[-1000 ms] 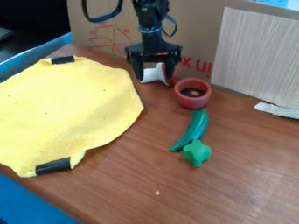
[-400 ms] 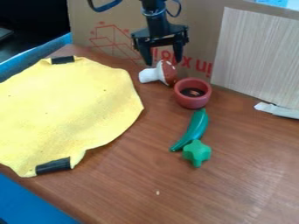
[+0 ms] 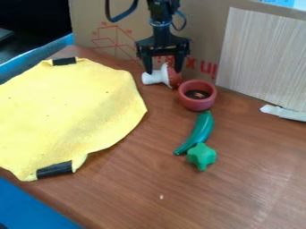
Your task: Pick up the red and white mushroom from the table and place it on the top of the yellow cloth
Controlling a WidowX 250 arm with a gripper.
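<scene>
We note the hand [image 3: 163, 71] near the top of the camera view, hanging down with its two fingers spread wide and pointing at the bench [image 3: 131, 188]. Directly under and between them, as we see it, lies a toy mushroom [image 3: 163, 78] on its side: white stem toward the view's left, reddish-brown cap with pale spots toward the right. One fingertip overlaps the stem in our line of sight; whether it touches, we cannot tell. Just beside the cap, a little nearer to us, we find a small red bowl [image 3: 189, 103], upright, dark inside, with a small paler patch at its bottom. Below it, a long, curved teal toy vegetable [image 3: 200, 132] lies slanted, its lower end close to a lumpy green toy piece [image 3: 201, 156]. Farther out, on the left, we record a broad yellow cloth [image 3: 65, 116] spread flat, one black strip [image 3: 64, 61] at its top edge, another at its lower edge. Behind the hand stands a cardboard sheet [image 3: 125, 24] with red markings; to its right, a pale wood-grain panel [image 3: 263, 58]. At the panel's foot we see a whitish strip [image 3: 286, 113], and nearer to us on the bare wood, a tiny white speck [image 3: 161, 197].
</scene>
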